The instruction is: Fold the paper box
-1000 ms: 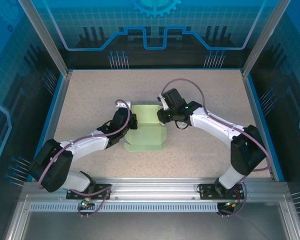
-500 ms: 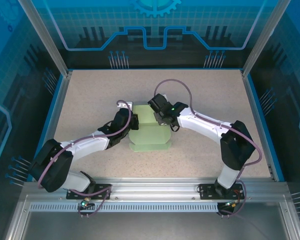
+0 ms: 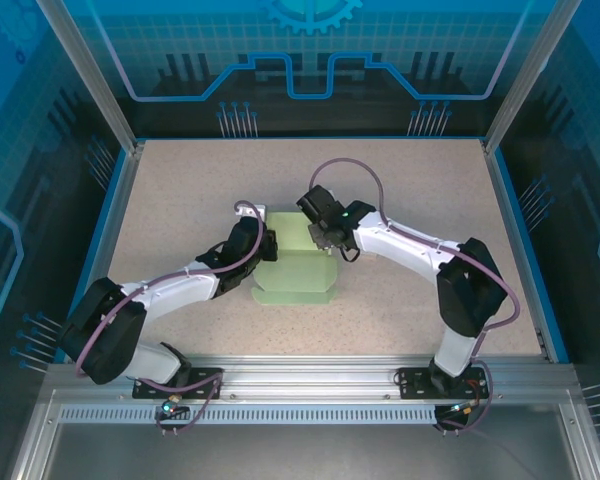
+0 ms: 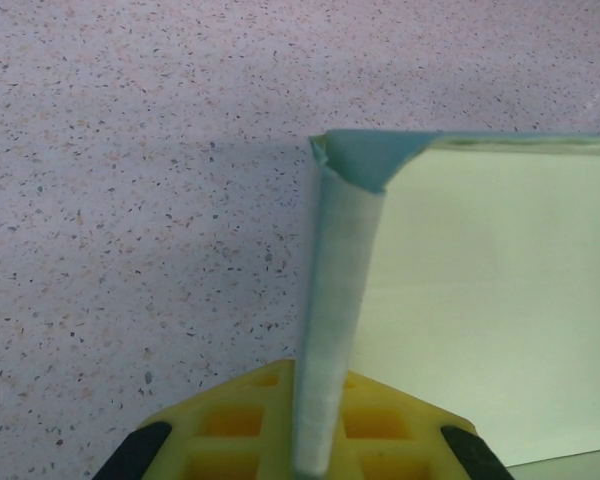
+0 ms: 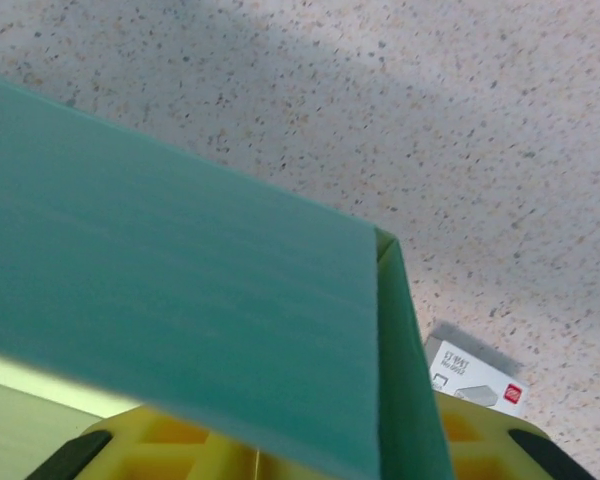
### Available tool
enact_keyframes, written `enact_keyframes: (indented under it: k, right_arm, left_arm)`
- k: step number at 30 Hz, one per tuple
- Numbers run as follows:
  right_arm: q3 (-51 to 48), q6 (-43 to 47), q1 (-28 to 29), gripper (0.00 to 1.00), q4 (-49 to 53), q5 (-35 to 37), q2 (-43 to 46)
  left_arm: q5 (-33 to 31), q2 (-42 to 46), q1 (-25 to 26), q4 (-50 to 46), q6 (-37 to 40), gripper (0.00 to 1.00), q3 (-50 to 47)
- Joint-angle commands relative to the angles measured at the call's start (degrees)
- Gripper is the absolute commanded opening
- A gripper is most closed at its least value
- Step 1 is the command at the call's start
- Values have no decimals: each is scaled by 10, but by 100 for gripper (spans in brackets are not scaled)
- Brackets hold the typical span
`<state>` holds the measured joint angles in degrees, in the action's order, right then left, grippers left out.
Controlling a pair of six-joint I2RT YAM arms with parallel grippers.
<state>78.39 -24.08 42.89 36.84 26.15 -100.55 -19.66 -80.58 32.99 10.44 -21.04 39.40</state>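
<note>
The pale green paper box point(image 3: 295, 275) lies partly folded at the middle of the table, its back panel raised. My left gripper point(image 3: 267, 247) is at its left side. In the left wrist view its yellow fingers point(image 4: 230, 425) are shut on the upright left wall of the paper box point(image 4: 480, 300), which runs straight up from between them. My right gripper point(image 3: 318, 232) is at the box's back right corner. In the right wrist view a green panel of the box point(image 5: 180, 280) covers the yellow fingers point(image 5: 480, 445), and a side wall runs down between them, hiding the gap.
A small white printed box point(image 5: 475, 375) lies on the speckled table point(image 3: 180, 190) just beyond the right fingers. Blue rims point(image 3: 115, 215) bound the table left, right and back. The arm bases sit on the rail point(image 3: 300, 375) at the near edge.
The right arm has swung left, bringing its gripper further onto the box's back right corner. The box slid slightly right, then back. The left gripper has kept its hold.
</note>
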Motion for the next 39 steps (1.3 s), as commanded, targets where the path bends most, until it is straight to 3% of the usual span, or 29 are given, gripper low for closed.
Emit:
enact_keyframes:
  k: [1, 5, 9, 20, 24, 26, 31, 39]
  right_arm:
    - [-23, -15, -5, 31, 15, -49, 20]
    - [-36, -19, -5, 25, 26, -38, 19]
    - [-17, -16, 7, 22, 61, 28, -5]
    - [38, -14, 23, 20, 119, 143, -64]
    - [57, 3, 22, 22, 110, 122, -63]
    - [56, 13, 19, 24, 89, 78, -52]
    - [48, 19, 7, 34, 50, -17, -21]
    - [33, 11, -11, 49, 23, -109, 13]
  left_arm:
    - [0, 6, 4, 2, 0, 9, 13]
    - [-4, 8, 4, 1, 2, 9, 11]
    - [-5, 11, 5, 0, 2, 9, 11]
    - [-11, 18, 5, -7, 1, 9, 4]
    - [-14, 14, 6, -8, 3, 9, 7]
    - [-14, 12, 5, -8, 2, 9, 8]
    - [-19, 7, 7, -9, 6, 9, 9]
    - [-25, -12, 10, -7, 11, 9, 17]
